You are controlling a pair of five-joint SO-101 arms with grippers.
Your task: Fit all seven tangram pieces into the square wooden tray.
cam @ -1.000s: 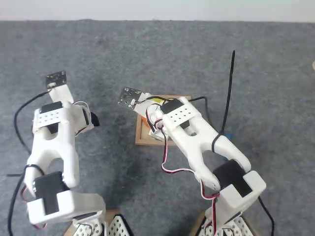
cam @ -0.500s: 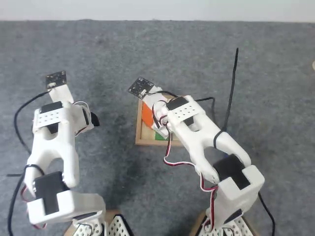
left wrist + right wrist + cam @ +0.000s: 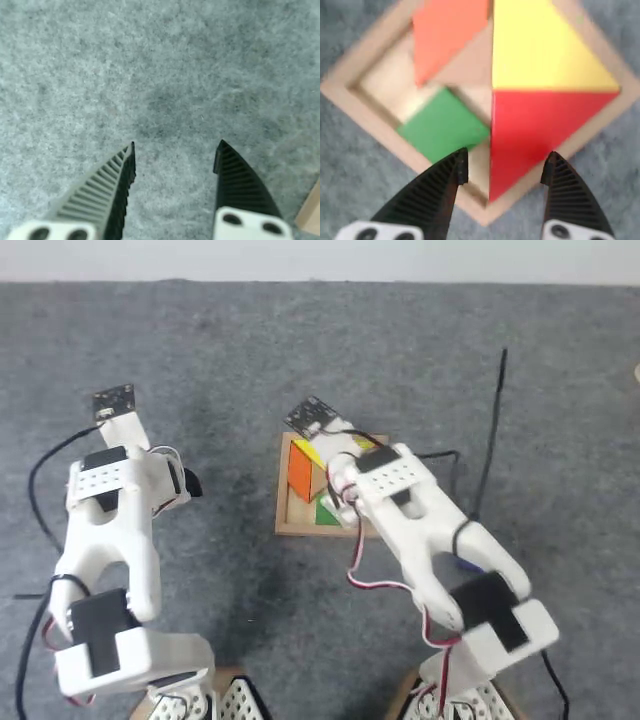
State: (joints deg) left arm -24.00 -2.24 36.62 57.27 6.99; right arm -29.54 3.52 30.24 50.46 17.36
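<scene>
Grey carpet (image 3: 220,350) tabletop; wooden tray (image 3: 300,530) on it; left gripper (image 3: 176,145), right gripper (image 3: 507,152) apart.

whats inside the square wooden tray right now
Five pieces show: an orange piece, a yellow triangle, a red triangle, a green square, a tan triangle between. The right end effector hides part of the wooden tray rim.

Open grey carpet (image 3: 220,370) around the wooden tray (image 3: 282,490); right arm (image 3: 420,525) over its right half.
</scene>
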